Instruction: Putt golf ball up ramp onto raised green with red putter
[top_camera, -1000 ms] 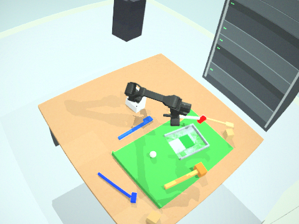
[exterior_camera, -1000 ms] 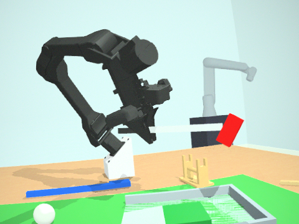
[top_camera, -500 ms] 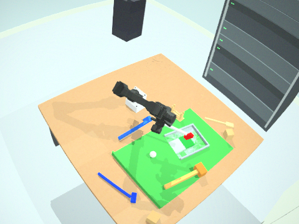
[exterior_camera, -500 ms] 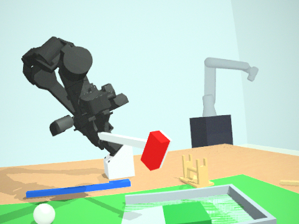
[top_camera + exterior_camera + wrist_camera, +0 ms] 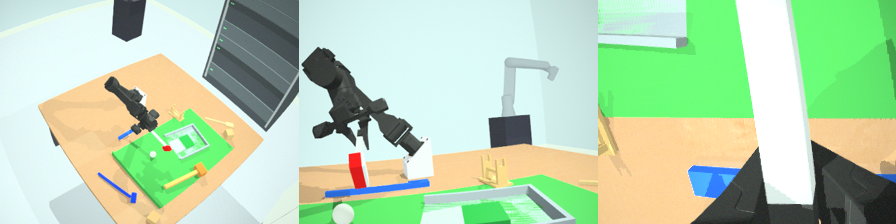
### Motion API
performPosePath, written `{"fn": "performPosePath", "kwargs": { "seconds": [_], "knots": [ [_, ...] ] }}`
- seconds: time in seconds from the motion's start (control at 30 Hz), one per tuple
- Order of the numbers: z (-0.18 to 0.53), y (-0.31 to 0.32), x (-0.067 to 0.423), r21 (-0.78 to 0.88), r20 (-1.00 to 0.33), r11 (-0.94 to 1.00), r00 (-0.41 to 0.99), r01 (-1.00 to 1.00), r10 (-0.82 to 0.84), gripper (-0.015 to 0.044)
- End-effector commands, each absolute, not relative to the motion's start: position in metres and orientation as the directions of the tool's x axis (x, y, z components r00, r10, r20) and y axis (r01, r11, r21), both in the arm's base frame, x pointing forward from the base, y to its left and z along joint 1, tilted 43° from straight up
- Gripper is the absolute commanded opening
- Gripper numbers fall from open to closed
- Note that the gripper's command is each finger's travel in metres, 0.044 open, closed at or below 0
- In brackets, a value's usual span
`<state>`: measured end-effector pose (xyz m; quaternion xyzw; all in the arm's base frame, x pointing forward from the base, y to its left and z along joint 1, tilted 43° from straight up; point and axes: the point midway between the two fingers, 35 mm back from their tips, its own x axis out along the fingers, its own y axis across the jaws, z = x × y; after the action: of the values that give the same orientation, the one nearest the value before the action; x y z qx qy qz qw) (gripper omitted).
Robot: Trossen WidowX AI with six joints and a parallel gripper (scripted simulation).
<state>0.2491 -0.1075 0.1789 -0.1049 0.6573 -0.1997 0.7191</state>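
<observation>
Green mat (image 5: 215, 130) below; fingers clamped on putter (image 5: 159, 140), shaft pointing away, ball (image 5: 152, 154) just beside its head.

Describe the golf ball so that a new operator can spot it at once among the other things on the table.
Find the bright green mat on the wooden table. On its part nearest the arm, beside the grey-framed raised green, lies the golf ball, just short of the red putter head. It is the only small white sphere; everything nearby is blocky or stick-shaped.
</observation>
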Motion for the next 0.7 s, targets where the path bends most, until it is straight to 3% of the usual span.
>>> {"fn": "performPosePath", "kwargs": {
  "seconds": [0.0, 0.27, 0.67],
  "knots": [
    [0.191, -0.117, 0.232, -0.413, -0.897, 0.879, 0.062, 0.239, -0.438, 0.0000],
    [0.212, -0.136, 0.194, -0.400, -0.882, 0.812, 0.064, 0.425, -0.468, 0.0000],
    [0.189, -0.158, 0.192, -0.400, -0.881, 0.809, 0.064, 0.430, -0.470, 0.0000]
  ]
}}
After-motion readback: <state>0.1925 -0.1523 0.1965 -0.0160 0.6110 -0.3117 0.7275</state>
